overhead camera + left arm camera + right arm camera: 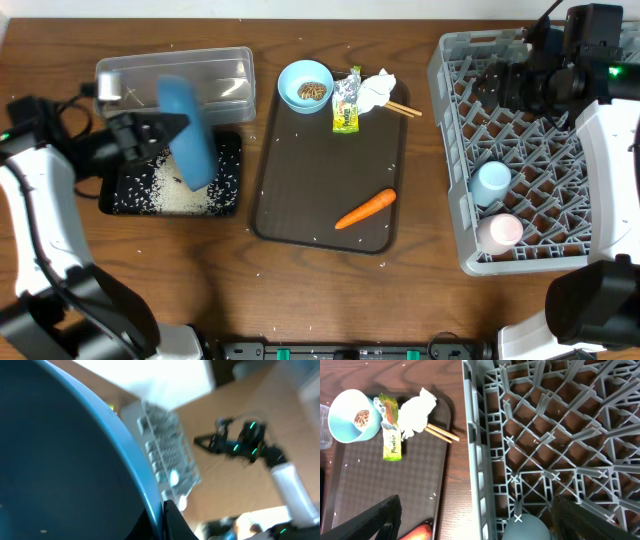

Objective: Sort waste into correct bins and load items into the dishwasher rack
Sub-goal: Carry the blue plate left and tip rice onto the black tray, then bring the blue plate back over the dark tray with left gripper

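My left gripper (165, 128) is shut on the rim of the large blue bowl (188, 130), held on edge above the black tray (110, 205) of rice (180, 195). The bowl fills the left part of the left wrist view (60, 460), its rim between the fingers (162, 515). The small light-blue bowl (290, 85) holds the brown lump (314, 91). Beside it lie the wrapper (346, 105), tissue (376, 92) and chopsticks (405, 109). The carrot (365, 209) lies lower on the serving tray. My right gripper (480, 525) is open above the rack (450, 150), behind the light-blue cup (525, 530).
The clear tub (215, 75) stands behind the black tray. The brown serving tray (300, 190) sits mid-table. The rack holds the light-blue cup (492, 182) and the white-pink cup (499, 232). Loose rice grains dot the table and serving tray.
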{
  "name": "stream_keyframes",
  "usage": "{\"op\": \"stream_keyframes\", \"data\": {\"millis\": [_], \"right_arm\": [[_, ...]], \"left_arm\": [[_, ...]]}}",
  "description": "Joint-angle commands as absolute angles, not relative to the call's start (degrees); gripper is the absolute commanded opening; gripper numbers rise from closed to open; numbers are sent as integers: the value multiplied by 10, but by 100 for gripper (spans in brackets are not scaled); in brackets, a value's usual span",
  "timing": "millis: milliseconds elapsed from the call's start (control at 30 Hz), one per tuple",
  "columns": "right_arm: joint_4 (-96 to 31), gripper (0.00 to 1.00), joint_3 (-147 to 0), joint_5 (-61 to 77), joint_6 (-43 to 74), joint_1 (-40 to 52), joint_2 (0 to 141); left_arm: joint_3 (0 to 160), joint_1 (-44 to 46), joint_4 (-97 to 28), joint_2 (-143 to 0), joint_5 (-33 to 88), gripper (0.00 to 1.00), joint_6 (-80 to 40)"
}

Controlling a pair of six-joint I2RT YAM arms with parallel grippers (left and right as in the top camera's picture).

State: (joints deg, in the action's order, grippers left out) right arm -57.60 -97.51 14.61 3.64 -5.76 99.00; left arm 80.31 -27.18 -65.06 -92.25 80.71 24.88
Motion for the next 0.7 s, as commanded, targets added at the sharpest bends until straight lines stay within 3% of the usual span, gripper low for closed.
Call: {"op": "stream_keyframes", "data": {"millis": [0, 333, 667], "right_arm": [[-576, 88, -984, 149, 29, -59, 994], [-577, 88, -984, 149, 29, -59, 994], [-581, 88, -984, 148, 29, -59, 994]], "left_arm": [[842, -200, -628, -853, 684, 6, 204], [839, 137, -535, -824, 254, 6, 89], [837, 307, -495, -977, 177, 6, 56]]}}
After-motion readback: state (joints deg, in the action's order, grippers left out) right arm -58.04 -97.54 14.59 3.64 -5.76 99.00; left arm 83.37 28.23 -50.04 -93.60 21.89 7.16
